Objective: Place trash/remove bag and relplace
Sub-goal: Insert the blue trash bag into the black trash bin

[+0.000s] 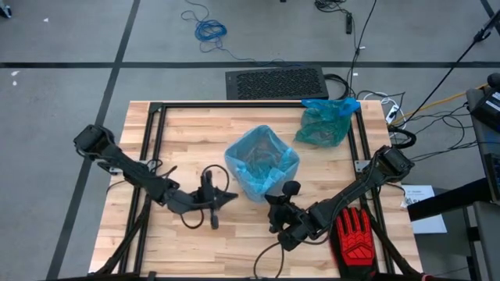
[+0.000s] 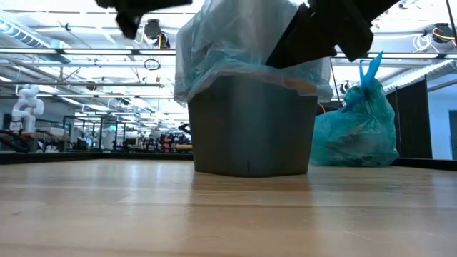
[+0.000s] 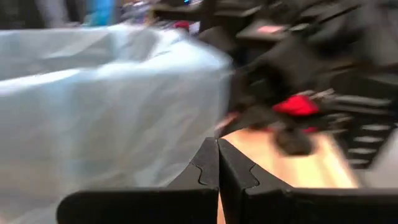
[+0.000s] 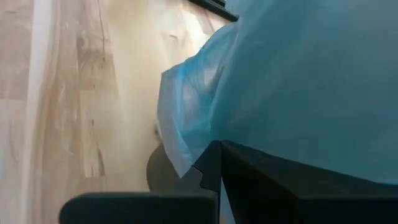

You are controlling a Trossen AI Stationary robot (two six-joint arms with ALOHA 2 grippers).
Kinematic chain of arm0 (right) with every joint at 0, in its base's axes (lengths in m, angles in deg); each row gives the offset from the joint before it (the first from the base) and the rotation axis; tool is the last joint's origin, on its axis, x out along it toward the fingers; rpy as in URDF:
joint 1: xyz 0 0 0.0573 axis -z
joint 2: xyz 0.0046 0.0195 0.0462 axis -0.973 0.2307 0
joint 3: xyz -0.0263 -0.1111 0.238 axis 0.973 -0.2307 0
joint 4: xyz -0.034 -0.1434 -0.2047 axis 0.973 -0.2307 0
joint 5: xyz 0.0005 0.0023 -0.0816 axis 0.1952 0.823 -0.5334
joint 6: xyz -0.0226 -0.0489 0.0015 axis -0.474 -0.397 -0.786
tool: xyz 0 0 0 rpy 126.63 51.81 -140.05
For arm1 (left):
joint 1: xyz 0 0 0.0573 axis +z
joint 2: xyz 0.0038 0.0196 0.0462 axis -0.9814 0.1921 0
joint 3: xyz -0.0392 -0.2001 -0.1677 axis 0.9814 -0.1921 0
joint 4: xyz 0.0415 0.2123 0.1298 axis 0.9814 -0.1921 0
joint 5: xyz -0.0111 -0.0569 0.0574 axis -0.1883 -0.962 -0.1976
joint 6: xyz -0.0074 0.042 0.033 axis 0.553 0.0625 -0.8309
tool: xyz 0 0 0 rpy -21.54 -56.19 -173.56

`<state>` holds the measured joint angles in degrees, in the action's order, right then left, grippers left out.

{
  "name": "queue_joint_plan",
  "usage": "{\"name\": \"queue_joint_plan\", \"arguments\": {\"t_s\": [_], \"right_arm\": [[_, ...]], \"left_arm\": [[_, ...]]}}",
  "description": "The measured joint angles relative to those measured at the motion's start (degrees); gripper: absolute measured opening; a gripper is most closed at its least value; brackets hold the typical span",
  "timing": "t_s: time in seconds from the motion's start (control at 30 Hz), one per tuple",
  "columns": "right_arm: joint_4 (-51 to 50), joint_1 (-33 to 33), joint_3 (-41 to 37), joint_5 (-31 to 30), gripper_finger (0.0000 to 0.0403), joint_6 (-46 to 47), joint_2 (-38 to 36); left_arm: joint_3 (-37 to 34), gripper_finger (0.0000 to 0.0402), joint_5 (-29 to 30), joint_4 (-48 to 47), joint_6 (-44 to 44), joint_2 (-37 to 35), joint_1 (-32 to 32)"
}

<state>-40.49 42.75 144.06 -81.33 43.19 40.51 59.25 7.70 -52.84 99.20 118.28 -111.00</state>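
**Both grippers shut, flanking lined bin**

Left gripper [image 1: 226, 198] sits just beside the bin [image 2: 250, 128], fingers pressed together with nothing between them. Right gripper [image 1: 275, 204] is at the bin's near corner, fingers also together; the liner [image 1: 262, 161] edge hangs against them, and whether they pinch it cannot be told.

Hidden: bin contents not readable through the liner folds; no loose scraps can be made out on the table [image 1: 234, 246]. Left wrist view is smeared.

Count: one bin, one fitted blue liner, one tied blue bag [image 1: 324, 122], one red glove [image 1: 358, 236].

Tied bag rests behind the bin, well apart from both grippers. Glove lies beside the right arm.
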Motion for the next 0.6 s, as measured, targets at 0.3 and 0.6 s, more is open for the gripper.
{"name": "queue_joint_plan", "arguments": {"t_s": [0.3, 0.6], "right_arm": [[5.92, -0.37, 0.0, -1.87, 0.0, -4.6, -0.09], [7.25, -0.28, 0.0, -1.87, 0.0, -4.9, -0.09]], "left_arm": [[0.74, 0.0, -3.97, 7.61, -3.3, 5.07, 3.93], [1.62, 0.0, -5.59, 7.86, -1.68, 8.88, 6.34]]}}
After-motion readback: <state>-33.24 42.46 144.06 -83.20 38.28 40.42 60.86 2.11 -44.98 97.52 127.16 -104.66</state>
